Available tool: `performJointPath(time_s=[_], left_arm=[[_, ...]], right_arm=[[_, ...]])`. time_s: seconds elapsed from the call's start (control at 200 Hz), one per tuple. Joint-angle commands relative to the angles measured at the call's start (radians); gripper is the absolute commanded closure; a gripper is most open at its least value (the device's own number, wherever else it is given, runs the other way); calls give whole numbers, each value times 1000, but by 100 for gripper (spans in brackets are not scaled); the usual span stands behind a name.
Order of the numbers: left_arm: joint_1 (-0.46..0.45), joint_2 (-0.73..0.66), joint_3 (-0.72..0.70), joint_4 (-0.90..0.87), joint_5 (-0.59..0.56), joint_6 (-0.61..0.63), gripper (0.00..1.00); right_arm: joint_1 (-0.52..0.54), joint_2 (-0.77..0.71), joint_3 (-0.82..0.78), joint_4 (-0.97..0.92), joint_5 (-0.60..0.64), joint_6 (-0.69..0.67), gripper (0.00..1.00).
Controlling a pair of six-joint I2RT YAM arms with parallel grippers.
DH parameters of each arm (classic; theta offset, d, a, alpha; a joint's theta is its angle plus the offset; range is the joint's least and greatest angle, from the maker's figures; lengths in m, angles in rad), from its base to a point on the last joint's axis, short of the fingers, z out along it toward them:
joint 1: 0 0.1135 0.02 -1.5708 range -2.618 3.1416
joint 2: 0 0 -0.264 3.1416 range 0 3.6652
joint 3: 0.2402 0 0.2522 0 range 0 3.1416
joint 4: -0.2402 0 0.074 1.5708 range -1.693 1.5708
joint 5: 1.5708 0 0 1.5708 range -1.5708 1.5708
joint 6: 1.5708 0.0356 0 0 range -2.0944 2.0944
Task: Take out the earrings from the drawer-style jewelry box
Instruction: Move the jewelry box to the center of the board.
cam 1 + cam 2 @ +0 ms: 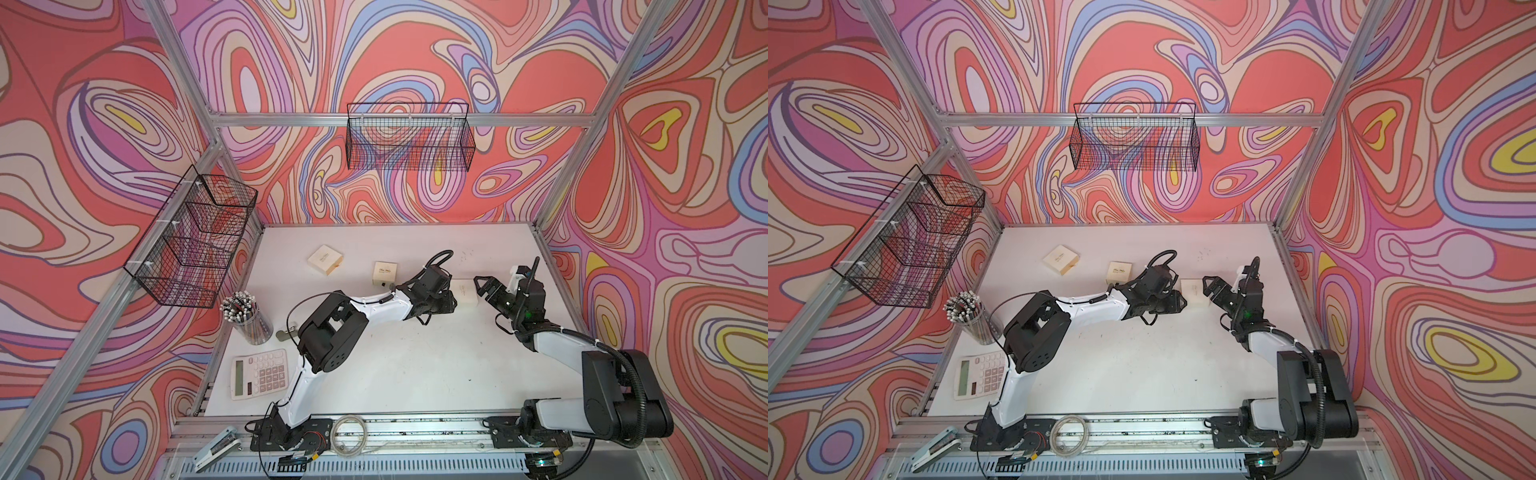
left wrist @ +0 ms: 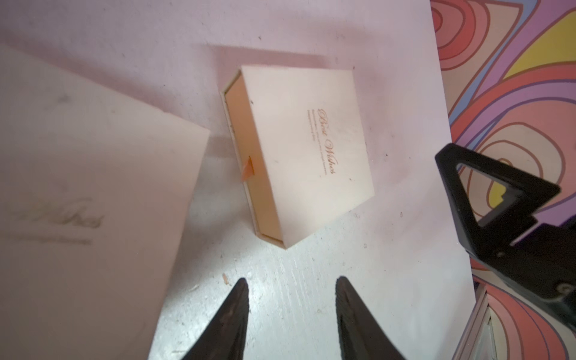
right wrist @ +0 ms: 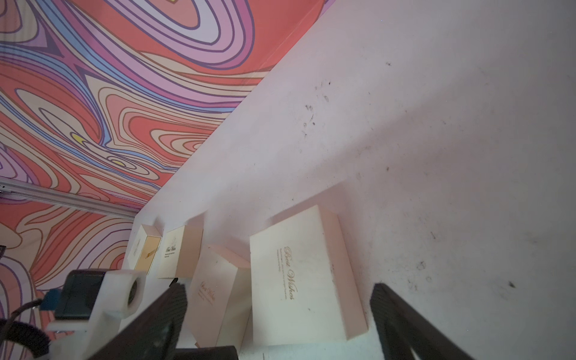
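Three cream drawer-style jewelry boxes show in both top views: far left [image 1: 325, 259], middle [image 1: 384, 273] and between the two grippers [image 1: 466, 291]. In the left wrist view that near box [image 2: 305, 149] has its drawer shut, with an orange ribbon tab [image 2: 249, 168]. A fourth, blurred box [image 2: 78, 187] lies close beside it. My left gripper [image 2: 292, 280] is open and empty, just short of the box. My right gripper [image 3: 279, 288] is wide open, with the box [image 3: 299, 280] lying ahead between its fingers. The earrings are hidden.
A cup of pencils [image 1: 249, 316], a calculator [image 1: 259, 374] and a stapler [image 1: 216, 446] sit at the left front. Wire baskets hang on the left wall [image 1: 195, 237] and the back wall [image 1: 409, 137]. A cable coil [image 1: 349, 434] lies on the front rail.
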Motion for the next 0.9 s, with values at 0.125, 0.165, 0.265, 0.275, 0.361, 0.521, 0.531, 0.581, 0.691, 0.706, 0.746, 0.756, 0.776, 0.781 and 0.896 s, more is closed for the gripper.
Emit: performJointPath(time_s=[0.125, 0.165, 0.265, 0.275, 0.361, 0.521, 0.531, 0.581, 0.691, 0.706, 0.746, 0.756, 0.776, 0.781, 0.896], left_arm=[[58, 62, 76, 9, -54, -37, 53], [68, 74, 94, -3, -52, -34, 53], [94, 101, 141, -40, -62, -24, 53], [97, 102, 146, -43, -64, -23, 53], [116, 117, 169, -67, -82, -17, 53], [151, 159, 245, -134, -94, 18, 53], [152, 161, 248, -139, -97, 20, 53], [159, 161, 251, -158, -116, 31, 53], [183, 140, 215, -163, -124, 33, 53], [187, 136, 209, -164, -122, 33, 53], [195, 125, 190, -161, -119, 36, 53], [197, 120, 185, -162, -121, 38, 52], [199, 114, 175, -163, -127, 41, 53], [200, 111, 173, -164, -129, 42, 53], [218, 60, 108, -166, -144, 57, 52]], right_arm=[[6, 13, -13, 36, -2, 13, 3], [6, 13, -13, 36, -1, 13, 3], [5, 18, -14, 44, -7, 12, 3], [6, 19, -14, 42, -7, 12, 3], [6, 26, -11, 42, -7, 12, 3], [5, 40, -8, 45, -15, 15, 3], [6, 40, -7, 44, -15, 16, 3], [6, 40, -6, 45, -17, 15, 3], [5, 36, -7, 42, -15, 14, 3], [6, 37, -6, 41, -15, 15, 4], [6, 37, -5, 36, -13, 13, 3], [6, 37, -4, 35, -13, 13, 3], [6, 38, -3, 33, -12, 12, 3], [6, 38, -2, 33, -13, 11, 3], [5, 43, 4, 24, -16, 12, 3]])
